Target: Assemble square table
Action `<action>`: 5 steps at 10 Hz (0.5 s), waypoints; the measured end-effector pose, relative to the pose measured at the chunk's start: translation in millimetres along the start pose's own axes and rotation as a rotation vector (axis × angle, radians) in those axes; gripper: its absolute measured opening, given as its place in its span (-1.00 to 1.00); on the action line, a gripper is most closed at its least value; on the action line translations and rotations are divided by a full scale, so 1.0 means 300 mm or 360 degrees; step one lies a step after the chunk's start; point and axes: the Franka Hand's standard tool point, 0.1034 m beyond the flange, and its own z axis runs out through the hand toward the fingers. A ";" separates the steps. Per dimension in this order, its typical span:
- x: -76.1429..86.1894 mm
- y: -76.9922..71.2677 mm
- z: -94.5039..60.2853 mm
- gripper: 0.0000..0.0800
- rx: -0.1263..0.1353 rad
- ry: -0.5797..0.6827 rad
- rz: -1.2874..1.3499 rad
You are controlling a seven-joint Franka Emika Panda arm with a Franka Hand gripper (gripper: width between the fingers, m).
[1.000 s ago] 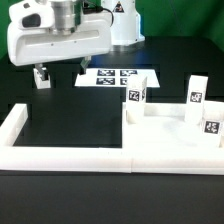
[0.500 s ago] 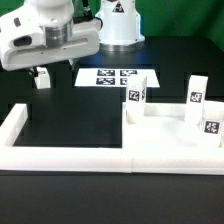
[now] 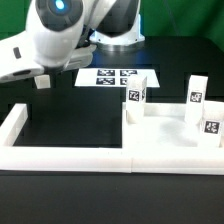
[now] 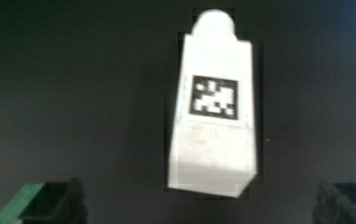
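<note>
Dark worktop (image 3: 80,110) across the whole scene, black and matte. Long low white border wall (image 3: 60,155) along the near edge, with a short return up the exterior view's left side. White arm (image 3: 60,35) high at the exterior view's left, bent over the worktop's far part. Large flat white square slab (image 3: 170,135) lying flat at the exterior view's right, just inside the border wall. Three upright tagged leg blocks standing on that slab: one (image 3: 138,97) at its left far corner, one (image 3: 197,97) at its right far corner, one (image 3: 211,127) nearer on the right. Marker board (image 3: 112,76) flat on the worktop behind the slab. A fourth leg block (image 4: 216,105) under the gripper, lying flat on the dark surface, tag facing up. Fingers (image 4: 54,200) spread wide to either side of that block's end, holding nothing, not touching it.
</note>
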 end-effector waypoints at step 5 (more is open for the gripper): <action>-0.004 0.000 0.057 0.62 0.0018 -0.0037 0.0002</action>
